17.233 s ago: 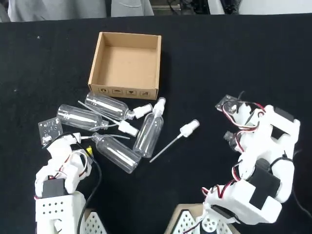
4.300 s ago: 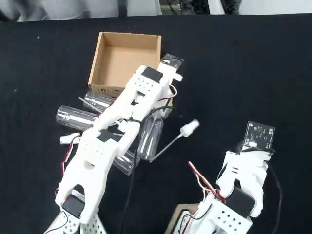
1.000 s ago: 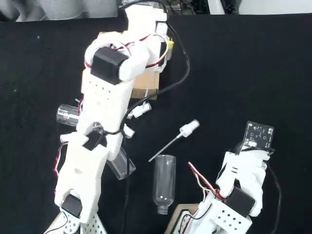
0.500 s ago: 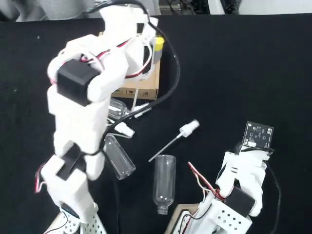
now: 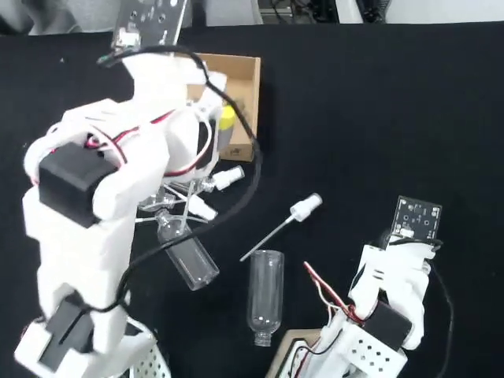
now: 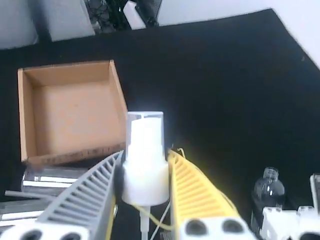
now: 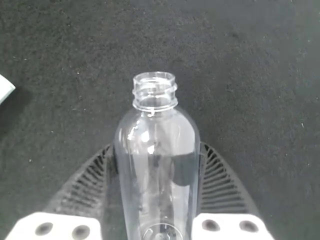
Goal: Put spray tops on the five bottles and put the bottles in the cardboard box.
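The left gripper [image 6: 145, 167] clamps a spray top [image 6: 145, 145], tube hanging down, near the box [image 6: 70, 107]; the right gripper [image 7: 155, 150] holds a bottle [image 7: 156, 125], open neck upward, well apart toward the table's other side; the top must likely cross there, tube in line with neck.

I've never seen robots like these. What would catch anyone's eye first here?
First, the left arm rearing tall over the table's left side, its left gripper pinching a white spray top between a grey and a yellow finger, with the open cardboard box beyond it. Next, the right gripper clasping a clear capless bottle by its body. Another bottle lies capless on the black table between the arms.
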Controlling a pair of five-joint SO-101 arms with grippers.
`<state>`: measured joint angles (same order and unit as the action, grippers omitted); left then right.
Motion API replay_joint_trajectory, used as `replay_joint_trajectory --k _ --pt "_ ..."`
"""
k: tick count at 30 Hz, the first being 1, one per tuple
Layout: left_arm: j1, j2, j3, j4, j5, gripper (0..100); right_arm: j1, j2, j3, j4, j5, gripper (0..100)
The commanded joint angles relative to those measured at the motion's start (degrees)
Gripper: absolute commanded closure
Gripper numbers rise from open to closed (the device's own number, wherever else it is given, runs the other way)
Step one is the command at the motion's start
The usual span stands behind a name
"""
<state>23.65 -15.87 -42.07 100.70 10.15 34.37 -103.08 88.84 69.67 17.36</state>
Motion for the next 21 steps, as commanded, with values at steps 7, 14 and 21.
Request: replay_joint_trajectory --k 7,14,21 --pt "-0.7 -9.6 11.1 -3.7 0.5 97 -1.2 -4.6 -0.1 -1.5 -0.2 90.9" --pt "-0.7 -19.6 23.7 -9.0 6.1 97 -2.4 -4.6 -1.1 -2.5 -0.2 91.0" --pt "-4.8 -30.8 45.8 -24.4 6.1 97 -5.3 -4.6 -3.5 -2.7 -0.4 91.0"
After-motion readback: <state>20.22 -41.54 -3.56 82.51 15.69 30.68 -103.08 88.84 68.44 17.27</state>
